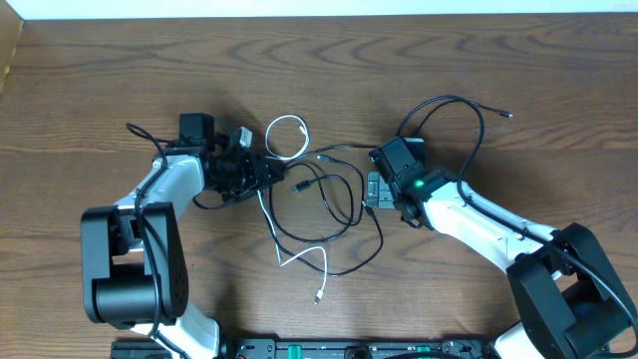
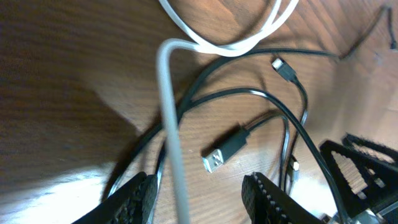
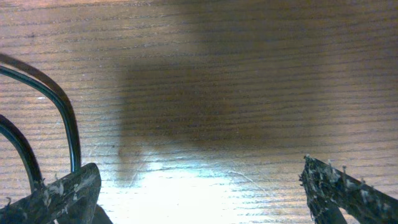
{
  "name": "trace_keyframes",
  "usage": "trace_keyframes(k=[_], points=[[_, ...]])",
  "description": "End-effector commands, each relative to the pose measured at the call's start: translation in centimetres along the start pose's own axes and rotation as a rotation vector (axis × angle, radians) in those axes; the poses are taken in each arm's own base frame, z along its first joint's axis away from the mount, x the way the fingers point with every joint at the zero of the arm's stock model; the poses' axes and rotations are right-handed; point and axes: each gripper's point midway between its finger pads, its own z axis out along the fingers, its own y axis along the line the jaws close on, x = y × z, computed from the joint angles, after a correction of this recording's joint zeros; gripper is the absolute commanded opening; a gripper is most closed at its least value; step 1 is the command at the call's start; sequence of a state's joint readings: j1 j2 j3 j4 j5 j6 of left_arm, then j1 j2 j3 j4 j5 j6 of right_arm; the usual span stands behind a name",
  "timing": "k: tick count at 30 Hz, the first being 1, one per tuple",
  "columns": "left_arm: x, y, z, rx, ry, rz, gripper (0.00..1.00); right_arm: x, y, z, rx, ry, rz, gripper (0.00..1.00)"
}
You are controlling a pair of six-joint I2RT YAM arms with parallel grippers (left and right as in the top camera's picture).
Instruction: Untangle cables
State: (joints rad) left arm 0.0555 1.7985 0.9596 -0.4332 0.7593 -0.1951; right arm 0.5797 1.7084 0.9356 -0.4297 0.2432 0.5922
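A white cable point(image 1: 325, 271) loops at the top of the tangle and trails toward the front edge. Black cables point(image 1: 351, 221) coil in rings at the table's middle, crossing it. My left gripper point(image 1: 271, 174) is at the tangle's left side. In the left wrist view this gripper point(image 2: 199, 200) is open, and the white cable point(image 2: 168, 112) runs loosely between its fingers point(image 2: 134, 199) without being pinched. A black USB plug point(image 2: 221, 152) lies just ahead. My right gripper point(image 1: 372, 189) is at the tangle's right edge; in its wrist view it point(image 3: 202, 193) is open over bare wood, with black cables point(image 3: 69, 127) by its left finger.
Another black cable point(image 1: 477, 112) arcs behind the right arm and ends in a small plug point(image 1: 508, 116). A small plug end point(image 2: 285, 68) lies among the black strands. The wooden table point(image 1: 90, 90) stretches all round.
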Motion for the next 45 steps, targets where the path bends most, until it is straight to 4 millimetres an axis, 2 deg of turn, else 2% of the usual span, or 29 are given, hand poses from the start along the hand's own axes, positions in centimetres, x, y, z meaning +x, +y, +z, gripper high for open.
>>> trace_keyframes(k=[1,6,10,18,22,27,45], points=[[1.4,0.3,1.3,0.056,0.072,0.008,0.5,0.0,-0.2,0.2,0.01,-0.001,0.014,0.99],[1.6,0.3,2.5,0.17,0.112,-0.029,0.5,0.0,-0.2,0.2,0.011,0.0,0.014,0.99],[0.9,-0.7,2.0,0.317,0.104,-0.049,0.5,0.0,-0.2,0.2,0.011,0.0,0.014,0.99],[0.8,-0.4,1.6,0.324,0.102,-0.074,0.49,-0.1,-0.2,0.2,0.008,-0.003,0.015,0.99],[0.9,-0.6,1.5,0.333,0.106,-0.078,0.36,-0.1,-0.2,0.2,0.009,-0.003,0.015,0.99],[1.1,-1.6,1.1,0.396,0.119,-0.083,0.08,-0.1,-0.2,0.2,0.009,-0.003,0.014,0.99],[1.9,-4.0,-0.3,0.551,0.17,-0.13,0.08,-0.1,-0.2,0.2,0.009,-0.003,0.014,0.99]])
